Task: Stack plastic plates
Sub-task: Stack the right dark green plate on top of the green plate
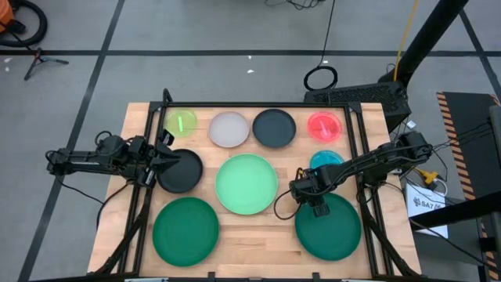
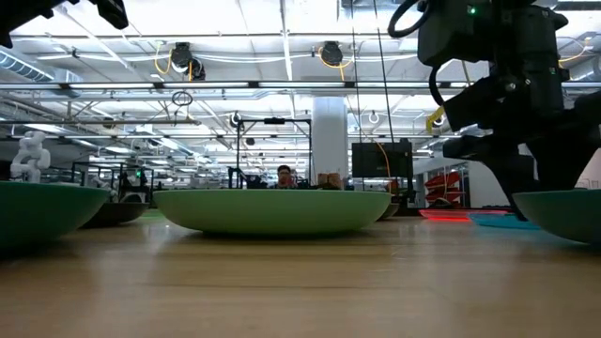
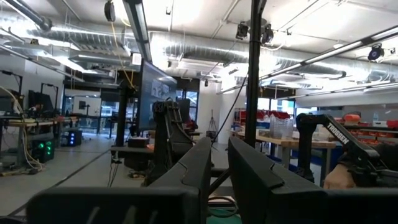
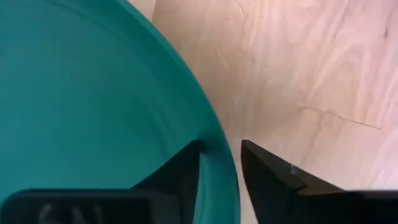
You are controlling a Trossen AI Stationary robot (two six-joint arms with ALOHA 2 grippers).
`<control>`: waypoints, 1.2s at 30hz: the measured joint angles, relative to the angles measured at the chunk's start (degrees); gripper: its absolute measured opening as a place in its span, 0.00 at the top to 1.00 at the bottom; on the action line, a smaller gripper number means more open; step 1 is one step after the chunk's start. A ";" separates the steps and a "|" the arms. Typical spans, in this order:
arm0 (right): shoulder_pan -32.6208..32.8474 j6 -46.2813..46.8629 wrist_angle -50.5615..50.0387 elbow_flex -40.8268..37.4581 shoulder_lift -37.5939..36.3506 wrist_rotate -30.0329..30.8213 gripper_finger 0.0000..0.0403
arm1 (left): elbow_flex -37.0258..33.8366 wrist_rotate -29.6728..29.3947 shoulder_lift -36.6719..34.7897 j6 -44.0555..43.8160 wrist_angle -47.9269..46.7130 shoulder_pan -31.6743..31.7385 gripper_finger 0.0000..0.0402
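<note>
The wooden tabletop point(image 1: 258, 227) carries nine plates. Along the far edge runs a row: the lime plate point(image 1: 181, 123) nearest the far left corner, then the white plate point(image 1: 228, 129), the dark grey plate point(image 1: 275, 128) and the red plate point(image 1: 325, 126) toward the far right corner. Just in front of the red one sits the cyan plate point(image 1: 326, 160), partly hidden under the right arm. The mint plate point(image 1: 246, 184) lies in the middle of the tabletop, and the black plate point(image 1: 182, 171) sits beside it toward the left edge. Along the near edge are the two dark green plates, one at the left point(image 1: 185, 229) and one at the right point(image 1: 329, 227).

The right gripper point(image 4: 219, 163) is down at the far rim of the right-hand dark green plate, on the side facing the mint plate. One finger is inside the plate and the other outside over bare wood, so the rim passes between them; the jaws stand a little apart and I cannot tell whether they pinch the rim.

The left gripper point(image 3: 219, 163) hangs at the left edge of the black plate, level, looking out across the room, its jaws nearly together with only a narrow slit between them and nothing in them
</note>
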 joint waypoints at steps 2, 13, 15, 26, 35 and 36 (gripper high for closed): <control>0.00 -0.23 -0.02 0.00 0.00 -0.42 0.80 | 0.00 0.00 0.00 -0.04 0.00 0.00 0.84; -1.24 -1.53 -1.79 0.03 -0.09 -8.23 0.98 | 0.00 0.00 0.00 -0.04 -0.04 0.00 0.84; -1.52 -1.46 -3.47 0.28 -0.40 -8.65 0.98 | 0.00 0.00 0.00 -0.04 -0.04 0.00 0.84; -5.02 2.59 -11.55 8.33 -2.43 -15.75 0.99 | 0.02 0.00 -0.01 -0.04 -0.04 -0.02 0.84; -9.50 16.80 -6.36 18.17 -2.38 -18.36 1.00 | 0.02 0.00 -0.02 -0.04 0.09 0.00 0.84; -10.31 18.93 -5.26 18.98 -2.40 -17.15 1.00 | 0.02 0.00 -0.02 -0.04 0.09 0.00 0.84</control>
